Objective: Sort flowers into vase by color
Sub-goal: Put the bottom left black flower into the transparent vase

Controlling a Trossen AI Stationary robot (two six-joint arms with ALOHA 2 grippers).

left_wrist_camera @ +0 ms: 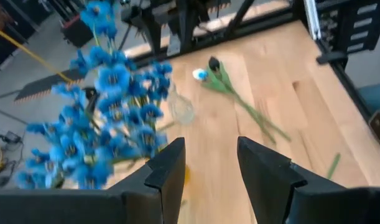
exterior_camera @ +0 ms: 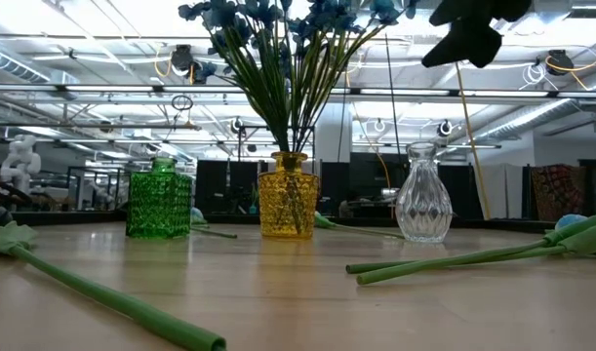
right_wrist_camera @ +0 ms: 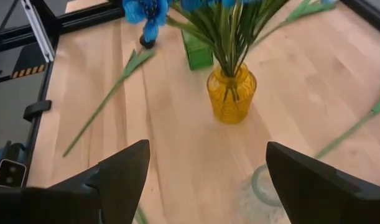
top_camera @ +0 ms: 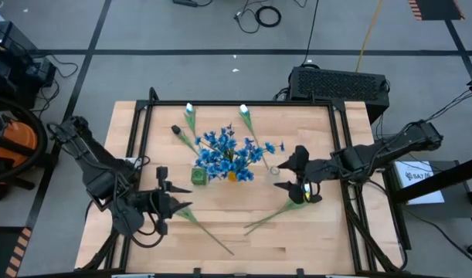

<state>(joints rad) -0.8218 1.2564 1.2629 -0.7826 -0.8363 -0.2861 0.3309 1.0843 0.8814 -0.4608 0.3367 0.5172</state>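
Blue flowers (top_camera: 224, 150) stand in the yellow vase (exterior_camera: 288, 206) at table centre. Green vase (exterior_camera: 160, 205) beside it, clear vase (exterior_camera: 422, 200) on its other side. Loose stems (top_camera: 276, 212) lie nearby. Right gripper (top_camera: 300, 174) hangs open above the clear vase; left gripper (top_camera: 176, 202) open, empty, farther off.

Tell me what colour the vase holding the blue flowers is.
Yellow amber glass vase, clearest in the low view.
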